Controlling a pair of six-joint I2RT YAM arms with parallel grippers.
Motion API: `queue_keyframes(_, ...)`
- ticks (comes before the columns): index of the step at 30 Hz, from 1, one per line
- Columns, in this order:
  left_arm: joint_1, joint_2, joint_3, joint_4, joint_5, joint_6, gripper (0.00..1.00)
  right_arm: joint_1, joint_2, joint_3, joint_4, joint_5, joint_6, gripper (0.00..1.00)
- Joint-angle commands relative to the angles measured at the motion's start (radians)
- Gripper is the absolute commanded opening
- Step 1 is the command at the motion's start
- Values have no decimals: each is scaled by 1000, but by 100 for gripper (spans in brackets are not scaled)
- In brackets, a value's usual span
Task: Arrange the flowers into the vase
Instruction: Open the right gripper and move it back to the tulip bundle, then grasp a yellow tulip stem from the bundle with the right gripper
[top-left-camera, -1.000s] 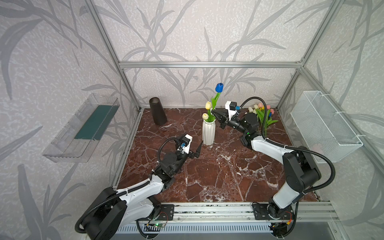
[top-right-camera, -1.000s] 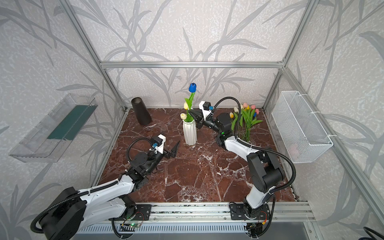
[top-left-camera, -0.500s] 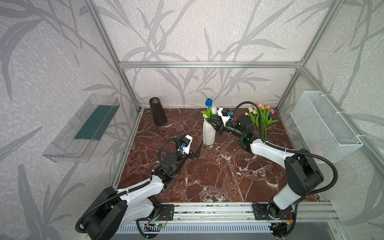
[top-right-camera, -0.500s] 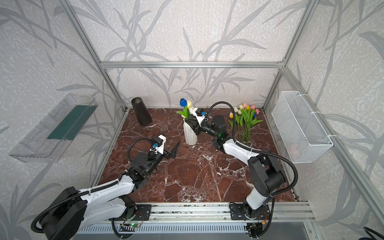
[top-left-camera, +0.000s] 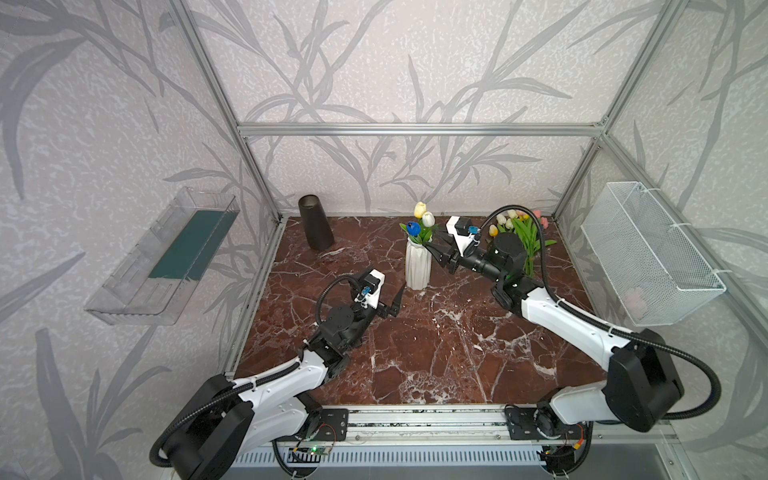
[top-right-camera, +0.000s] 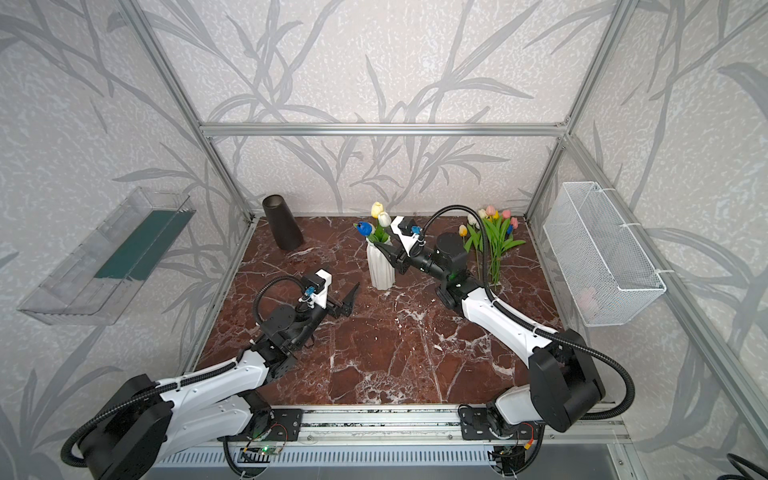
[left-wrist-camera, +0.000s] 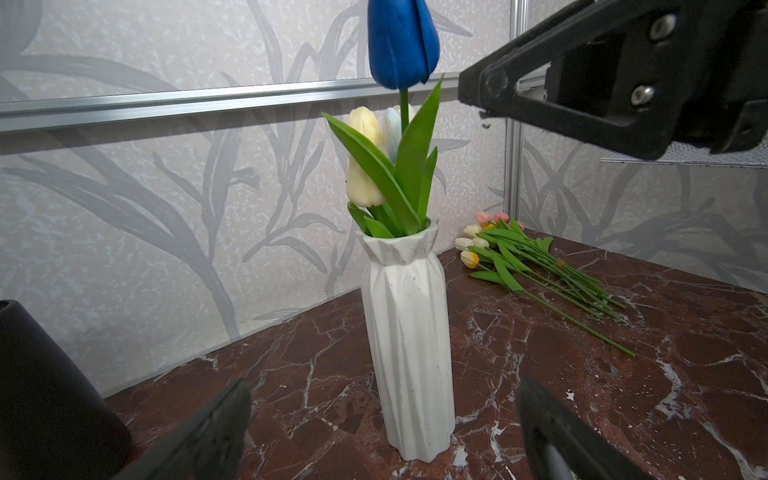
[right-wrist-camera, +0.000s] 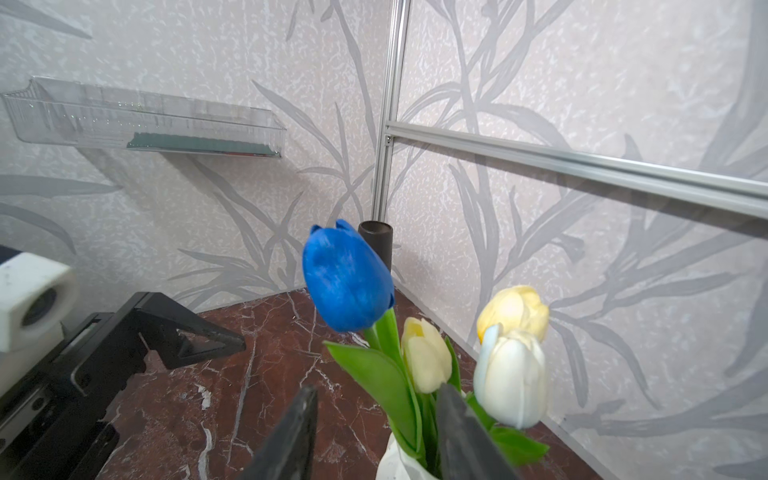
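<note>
Flowers (right-wrist-camera: 347, 278): four in vase (left-wrist-camera: 407, 332); left jaws wide open, empty; right jaws half-open, gripping nothing.

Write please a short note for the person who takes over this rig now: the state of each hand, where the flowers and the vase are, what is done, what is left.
Left hand: open, empty, near the white ribbed ceramic vase, not touching it.
Right hand: open at the vase's mouth, fingers just short of the leaves, gripping nothing.
Done: blue artificial tulip and three pale cream or yellow tulips stand in the vase.
Left: bunch of green-stemmed tulips with cream, yellow and pink heads lies at the back right of the red-brown marble tabletop, not yet in the vase.
</note>
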Motion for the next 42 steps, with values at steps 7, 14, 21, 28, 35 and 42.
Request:
queue_keyframes(7, 1, -26, 37, -114, 169, 22, 99, -164, -46, 110, -369, 216, 110, 43)
queue_keyframes(14, 1, 46, 113, -251, 376, 66, 99, -391, 179, 293, -893, 347, 211, 38)
queue_keyframes(21, 0, 125, 125, -220, 401, 47, 99, -459, 412, 414, -1131, 480, 185, 39)
queue_keyframes(28, -1, 149, 126, -195, 410, 32, 99, -463, 659, 639, -1338, 505, 169, 36)
queue_keyframes(35, 0, 139, 118, -195, 409, 22, 99, -486, 793, 779, -1369, 454, 177, 36)
queue_keyframes(42, -1, 124, 112, -196, 398, 17, 99, -490, 888, 860, -1408, 462, 173, 33)
